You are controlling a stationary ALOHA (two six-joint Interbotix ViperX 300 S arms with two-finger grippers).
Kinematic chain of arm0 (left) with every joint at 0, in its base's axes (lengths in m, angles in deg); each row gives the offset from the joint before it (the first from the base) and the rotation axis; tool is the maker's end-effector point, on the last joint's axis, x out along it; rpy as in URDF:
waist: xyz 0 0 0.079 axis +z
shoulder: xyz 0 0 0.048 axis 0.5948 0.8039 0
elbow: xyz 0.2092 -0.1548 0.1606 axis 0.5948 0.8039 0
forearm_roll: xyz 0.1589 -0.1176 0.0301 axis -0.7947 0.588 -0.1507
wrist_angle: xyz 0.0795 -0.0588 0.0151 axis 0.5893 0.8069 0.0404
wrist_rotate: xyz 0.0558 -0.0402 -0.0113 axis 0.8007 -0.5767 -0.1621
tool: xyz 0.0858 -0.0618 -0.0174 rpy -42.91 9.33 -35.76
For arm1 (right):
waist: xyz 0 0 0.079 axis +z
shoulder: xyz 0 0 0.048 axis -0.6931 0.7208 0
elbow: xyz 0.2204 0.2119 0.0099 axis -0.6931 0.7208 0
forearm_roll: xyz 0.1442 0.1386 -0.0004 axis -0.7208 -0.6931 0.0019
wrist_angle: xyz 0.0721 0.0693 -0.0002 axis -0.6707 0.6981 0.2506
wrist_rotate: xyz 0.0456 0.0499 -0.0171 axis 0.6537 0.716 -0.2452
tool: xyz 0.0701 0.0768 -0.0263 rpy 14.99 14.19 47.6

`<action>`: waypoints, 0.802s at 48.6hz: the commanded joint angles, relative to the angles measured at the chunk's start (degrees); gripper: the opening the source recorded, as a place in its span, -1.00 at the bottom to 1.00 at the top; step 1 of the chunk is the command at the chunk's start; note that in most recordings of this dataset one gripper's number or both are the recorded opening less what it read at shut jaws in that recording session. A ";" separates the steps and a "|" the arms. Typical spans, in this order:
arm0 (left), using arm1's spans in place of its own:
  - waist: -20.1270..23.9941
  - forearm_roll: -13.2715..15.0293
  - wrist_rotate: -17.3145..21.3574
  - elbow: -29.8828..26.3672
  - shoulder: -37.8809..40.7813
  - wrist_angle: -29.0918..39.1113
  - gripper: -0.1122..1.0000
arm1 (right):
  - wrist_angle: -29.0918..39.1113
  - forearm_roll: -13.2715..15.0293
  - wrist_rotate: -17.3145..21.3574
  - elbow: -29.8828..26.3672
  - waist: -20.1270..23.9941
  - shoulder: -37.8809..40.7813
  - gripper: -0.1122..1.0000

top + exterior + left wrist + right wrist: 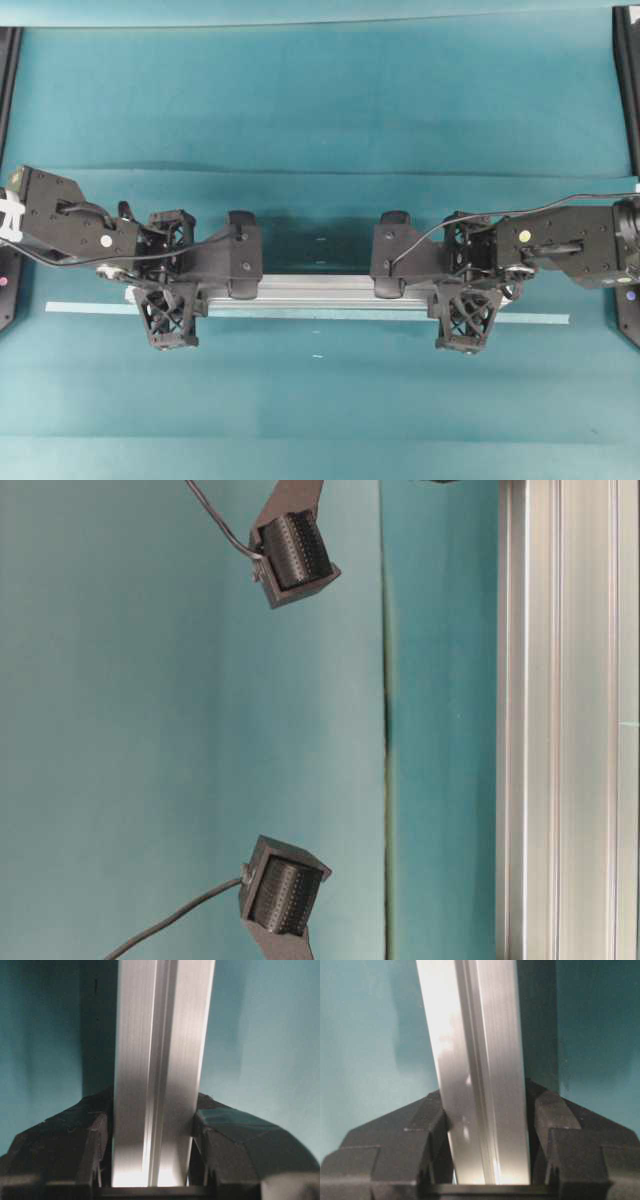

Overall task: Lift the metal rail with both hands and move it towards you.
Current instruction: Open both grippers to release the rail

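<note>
Aluminium metal rail (320, 290) is being clamped between both tools' fingers, left tool (168, 285) and right tool (468, 288) each holding it. Carrying seems finished; next, both should be releasing it.

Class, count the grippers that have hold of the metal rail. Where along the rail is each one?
2. The left gripper clamps the rail near its left end; the right gripper clamps it near its right end. None hidden.
</note>
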 commanded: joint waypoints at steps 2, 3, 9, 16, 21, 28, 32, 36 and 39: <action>0.53 0.35 -2.02 -0.53 -0.88 -1.05 -0.29 | -0.62 -0.97 0.97 -0.09 0.26 1.14 -0.14; 0.53 0.26 -2.02 -0.53 -0.88 -1.14 -0.29 | -0.70 -0.97 0.97 -0.09 0.26 1.14 -0.14; 0.53 0.26 -2.02 -0.53 -0.88 -1.14 -0.29 | -0.88 -0.97 1.14 0.00 0.26 1.14 -0.14; 0.53 0.35 -2.02 -0.26 -0.97 -1.14 -0.29 | -0.88 -0.97 2.11 0.00 0.26 1.14 -0.14; 0.53 0.26 -2.02 -0.18 -0.97 -1.14 -0.29 | -0.88 -0.97 2.99 0.00 0.26 1.14 -0.14; 0.62 0.26 -2.11 -0.18 -0.97 -1.14 -0.28 | -0.88 -0.97 3.25 0.00 0.26 1.23 -0.14; 0.62 0.26 -2.02 -0.18 -0.97 -1.14 -0.28 | -0.70 -0.97 3.43 -0.09 0.26 1.14 -0.14; 0.53 0.26 -2.20 0.00 -0.97 -1.14 -0.05 | -0.88 -1.23 3.34 0.00 0.35 1.14 -0.14; 0.62 0.35 -2.29 0.18 -0.97 -1.14 0.25 | -0.88 -1.32 3.25 0.09 0.35 1.14 -0.14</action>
